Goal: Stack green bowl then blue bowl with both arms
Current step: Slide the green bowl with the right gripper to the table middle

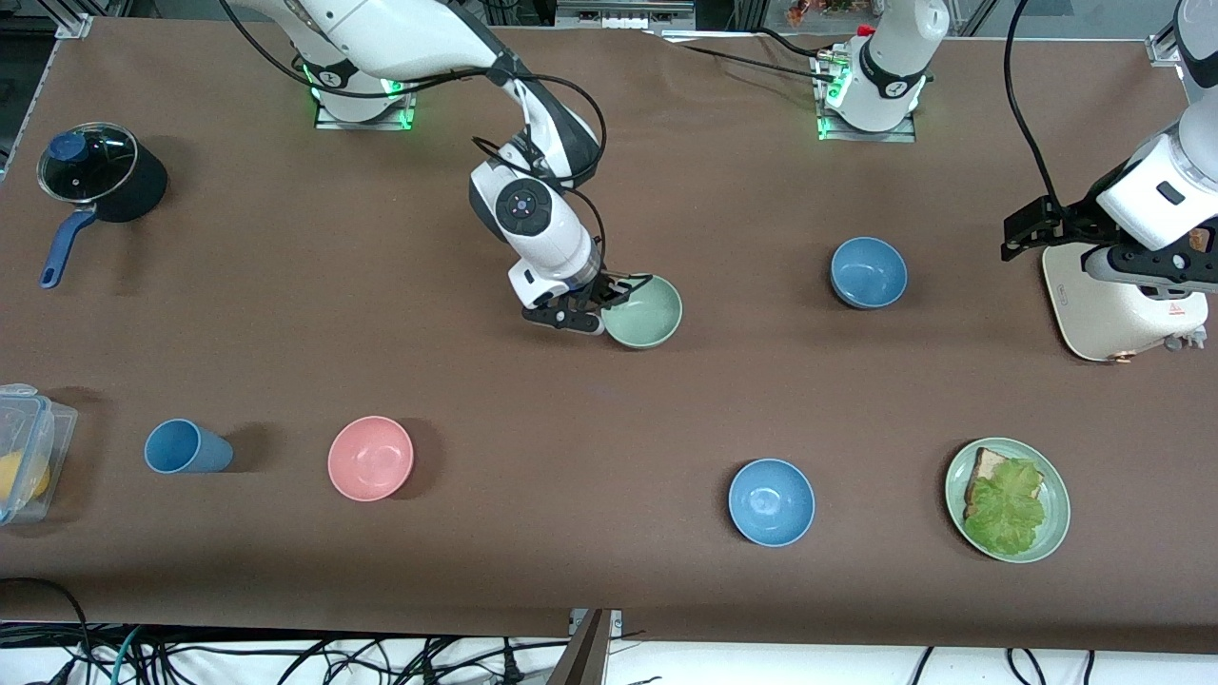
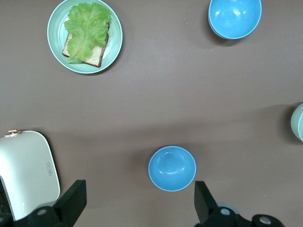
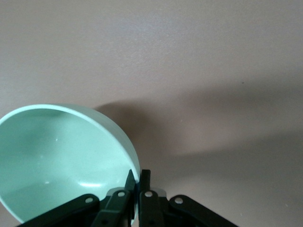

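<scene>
The right gripper (image 1: 609, 297) fingers (image 3: 144, 182) pinch the green bowl (image 1: 644, 311) by its rim; the bowl is empty. The left gripper (image 2: 137, 201), spread wide, waits above the blue bowl (image 1: 868, 272).

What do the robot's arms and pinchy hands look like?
Both arms are big, smooth and white with black bands at the joints, and black cables loop along them. Green lights glow at their bases. The right arm has a round black disc on its wrist. The right gripper and left gripper are black, each with two fingers.
</scene>
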